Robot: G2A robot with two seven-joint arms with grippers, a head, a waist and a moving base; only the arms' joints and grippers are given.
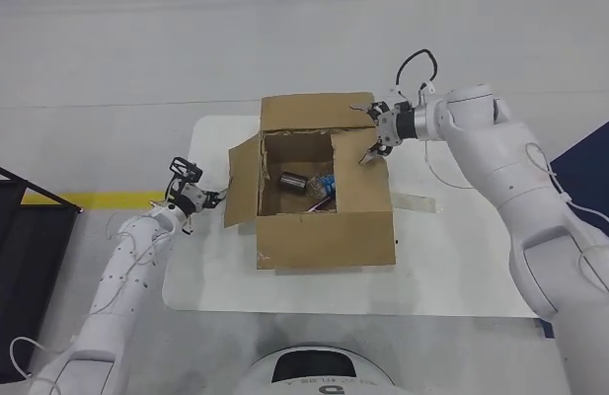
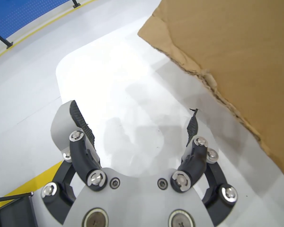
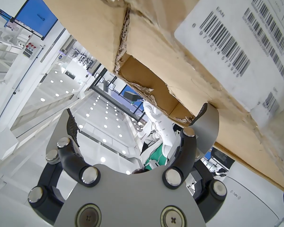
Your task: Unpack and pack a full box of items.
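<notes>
White segmented arms [image 1: 136,267], looping black cables [image 1: 417,53], silver-plated claw [image 2: 133,106] with ribbed black pads [image 2: 81,121].

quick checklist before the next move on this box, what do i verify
1. Jaws of left gripper open and empty: ok.
2. Jaws of right gripper open and empty: ok.
3. right gripper free of cardboard: not ok, one jaw touches a torn edge of the box.
4. Flaps folded back, opening exposed from above: not ok, the right flap still covers part of it.
5. Contents in sight: ok, a dark can and a bluish item lie on the bottom.
6. Full count of contents: cannot tell, the walls hide part of the floor.
</notes>
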